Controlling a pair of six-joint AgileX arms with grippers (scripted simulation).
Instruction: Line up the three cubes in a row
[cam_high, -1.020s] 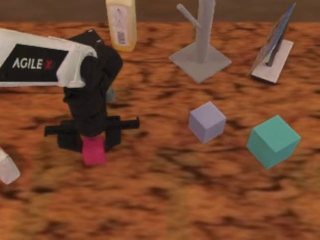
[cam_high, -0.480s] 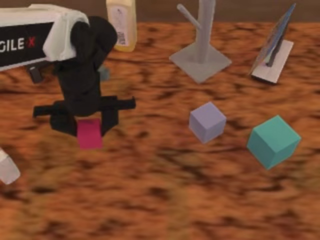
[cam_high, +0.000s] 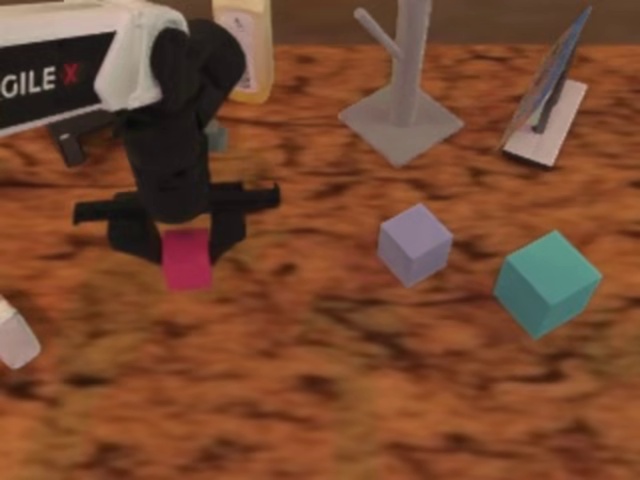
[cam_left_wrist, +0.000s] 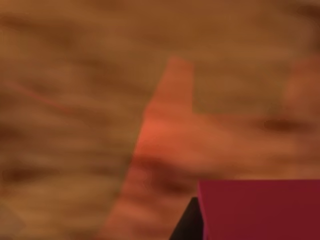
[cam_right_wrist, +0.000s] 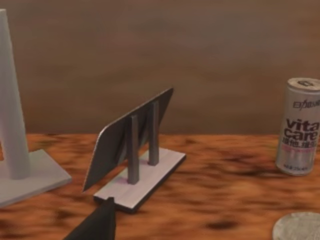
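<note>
My left gripper (cam_high: 186, 247) is shut on the small magenta cube (cam_high: 186, 258) and holds it above the table's left part. The left wrist view fills its corner with the same magenta cube (cam_left_wrist: 260, 210), a black finger (cam_left_wrist: 190, 222) pressed against its side. The lavender-grey cube (cam_high: 414, 243) rests right of centre. The larger teal cube (cam_high: 546, 282) sits further right and slightly nearer the front, turned at an angle. My right gripper (cam_right_wrist: 97, 226) is out of the top view; only a dark tip of it shows in the right wrist view.
At the back stand a yellow bottle (cam_high: 243, 45), a grey post on a square base (cam_high: 402, 110) and a slanted card holder (cam_high: 548, 110). A white object (cam_high: 15, 335) lies at the left edge. The right wrist view shows a drink can (cam_right_wrist: 299, 127) and a grey disc (cam_right_wrist: 300, 227).
My left arm has carried the magenta cube towards the back of the table, then a little to the right. The other two cubes have not moved.
</note>
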